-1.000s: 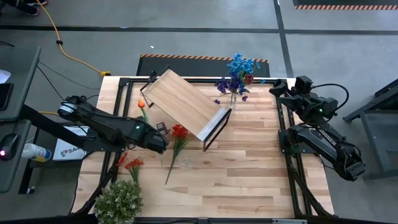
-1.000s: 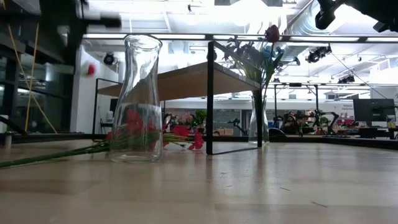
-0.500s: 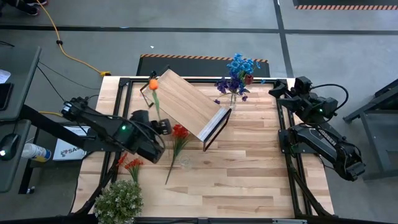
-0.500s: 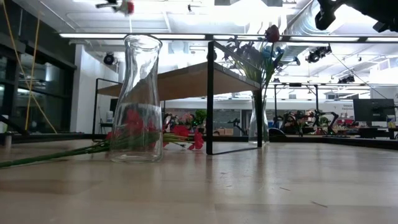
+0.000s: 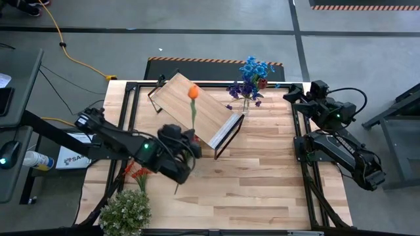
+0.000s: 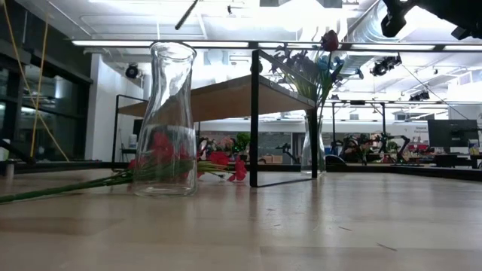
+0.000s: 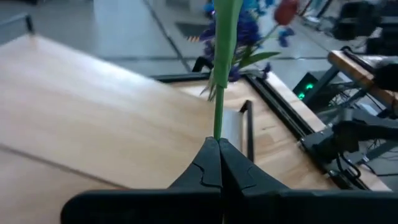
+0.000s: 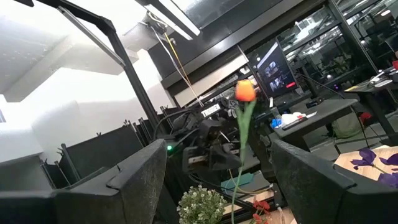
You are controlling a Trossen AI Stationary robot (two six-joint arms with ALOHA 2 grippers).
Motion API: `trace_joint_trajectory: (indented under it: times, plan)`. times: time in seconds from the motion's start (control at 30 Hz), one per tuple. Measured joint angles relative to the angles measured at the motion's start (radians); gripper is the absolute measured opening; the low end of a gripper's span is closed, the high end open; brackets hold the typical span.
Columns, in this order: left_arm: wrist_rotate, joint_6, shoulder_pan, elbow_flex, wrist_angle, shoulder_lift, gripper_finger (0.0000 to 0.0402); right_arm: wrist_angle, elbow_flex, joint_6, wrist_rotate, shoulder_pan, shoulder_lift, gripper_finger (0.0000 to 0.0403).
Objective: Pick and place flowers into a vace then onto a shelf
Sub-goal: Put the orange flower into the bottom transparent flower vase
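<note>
Left gripper [image 5: 187,141] raised over the middle of the light plank tabletop [image 5: 262,183], just off the near end of the shelf, jaws pressed fully together on the thin green stalk of an orange-bloomed artificial flower [image 5: 193,92], stalk upright and bloom showing over the rectangular light wood shelf on its thin black metal frame [image 5: 193,108]. Same pinch plain in the left wrist view, dark fingertips [image 7: 217,163] meeting around the green stalk [image 7: 219,106]. Shelf set askew toward the far edge of the tabletop, pale end panel turned to the centre. Clear glass vase with blue and purple blooms and one red bud [image 5: 248,82] upright just beside the shelf's far right corner, near the far edge. Second clear glass carafe-shaped vase, holding nothing [image 6: 166,120], upright near the middle, a red-bloomed stem [image 6: 162,167] lying flat behind it. Orange-red blooms [image 5: 139,173] flat toward the near left corner, next to a bushy pale-green leafy clump [image 5: 126,211] at that corner. Right gripper [image 5: 296,95] parked off the far right corner, fingers [image 8: 311,180] spread wide, holding nothing.
</note>
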Motion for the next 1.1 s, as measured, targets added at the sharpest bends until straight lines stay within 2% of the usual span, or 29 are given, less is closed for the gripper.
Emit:
trace_joint_trajectory:
  times: [0.3, 0.47, 0.9, 1.1]
  plan:
    - [-0.163, -0.021, -0.11, 0.0, 0.034, 0.059, 0.0019, -0.003, 0.0, 0.0, 0.0, 0.0, 0.0, 0.0279]
    - [-0.21, -0.024, -0.158, 0.0, 0.074, 0.081, 0.0019, -0.004, 0.0, 0.0, 0.002, 0.0, 0.0, 0.0279]
    - [-0.222, -0.046, -0.167, -0.023, 0.054, 0.117, 0.0019, -0.007, 0.0, 0.0, 0.015, 0.0, 0.0, 0.0279]
    - [-0.193, -0.046, -0.167, -0.023, 0.035, 0.117, 0.0019, -0.013, 0.0, 0.0, 0.014, 0.0, 0.0, 0.0279]
